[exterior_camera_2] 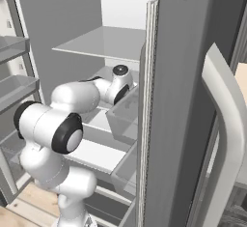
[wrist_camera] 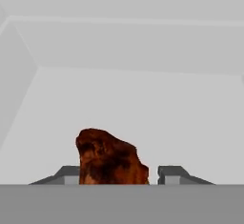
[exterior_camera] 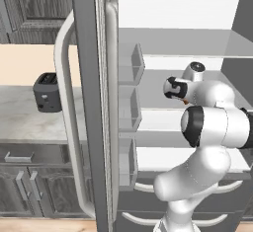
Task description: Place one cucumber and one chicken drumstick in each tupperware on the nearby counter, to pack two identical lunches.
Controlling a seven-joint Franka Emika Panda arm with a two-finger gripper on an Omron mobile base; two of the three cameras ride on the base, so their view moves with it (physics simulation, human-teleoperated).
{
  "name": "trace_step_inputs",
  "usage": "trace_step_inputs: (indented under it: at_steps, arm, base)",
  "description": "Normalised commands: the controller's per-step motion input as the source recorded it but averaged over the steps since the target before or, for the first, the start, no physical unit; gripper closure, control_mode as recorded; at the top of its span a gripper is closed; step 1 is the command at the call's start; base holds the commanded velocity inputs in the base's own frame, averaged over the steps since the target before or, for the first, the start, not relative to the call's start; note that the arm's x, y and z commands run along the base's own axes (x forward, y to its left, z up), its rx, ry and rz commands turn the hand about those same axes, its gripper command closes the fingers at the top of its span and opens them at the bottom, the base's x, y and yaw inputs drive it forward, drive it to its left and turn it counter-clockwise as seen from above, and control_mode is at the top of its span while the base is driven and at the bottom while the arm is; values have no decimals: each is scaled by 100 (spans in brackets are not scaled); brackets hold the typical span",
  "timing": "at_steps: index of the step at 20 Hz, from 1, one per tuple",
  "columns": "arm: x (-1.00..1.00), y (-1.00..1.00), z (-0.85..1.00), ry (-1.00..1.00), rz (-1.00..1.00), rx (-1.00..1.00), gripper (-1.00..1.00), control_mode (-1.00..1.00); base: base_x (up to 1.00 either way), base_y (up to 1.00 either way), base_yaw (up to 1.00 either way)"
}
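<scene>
Brown and roasted-looking, one chicken drumstick sits between the two tips of the pincer on a pale fridge shelf, seen from the hand. The left tip is right against the meat; a small gap shows before the right tip, so whether the jaws have a firm hold on it I cannot tell. From the left base camera, the arm reaches into the open fridge, and a speck of orange-brown shows just beside the wrist, on the middle shelf.

By my reading the packing is at its very start: nothing seen has reached a container, and the first drumstick is only being picked up inside the fridge. Left to do would be carrying it out, fetching a second drumstick and two cucumbers, and filling both trays.

Counted: one drumstick, one black toaster standing on the marbled counter left of the fridge door, three door bins.
</scene>
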Motion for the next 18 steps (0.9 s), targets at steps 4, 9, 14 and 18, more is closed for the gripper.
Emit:
trace_step_inputs:
  at_steps: [4, 9, 14, 18]
  arm:
    - [-34, 0, 9, -1, 0, 0, 100, -100]
    - [-100, 1, 87, -13, -10, 0, 100, -100]
    - [-100, 14, 75, -6, -11, 0, 100, -100]
    - [-100, 36, 2, -16, -8, 0, 100, -100]
  base:
    - [0, 0, 0]
    - [0, 0, 0]
    - [0, 0, 0]
    - [0, 0, 0]
